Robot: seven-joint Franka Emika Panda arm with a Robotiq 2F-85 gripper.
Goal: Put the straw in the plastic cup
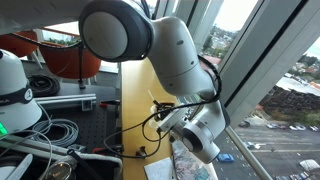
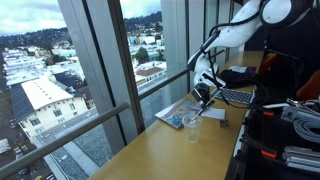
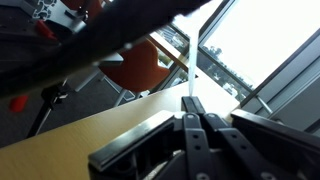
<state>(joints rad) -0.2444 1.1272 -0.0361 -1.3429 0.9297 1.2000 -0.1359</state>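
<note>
Tool [image 3: 197, 125]: in the wrist view the fingers are drawn close together, clamping a thin white straw [image 3: 190, 103] that sticks out past the tips. 
Plastic cup [image 2: 192, 126]: clear and upright on the wooden table [image 2: 170, 155] by the window, just beside a flat printed booklet [image 2: 172, 115]. 
In this exterior view the tool hangs above the cup, apart from it.
</note>
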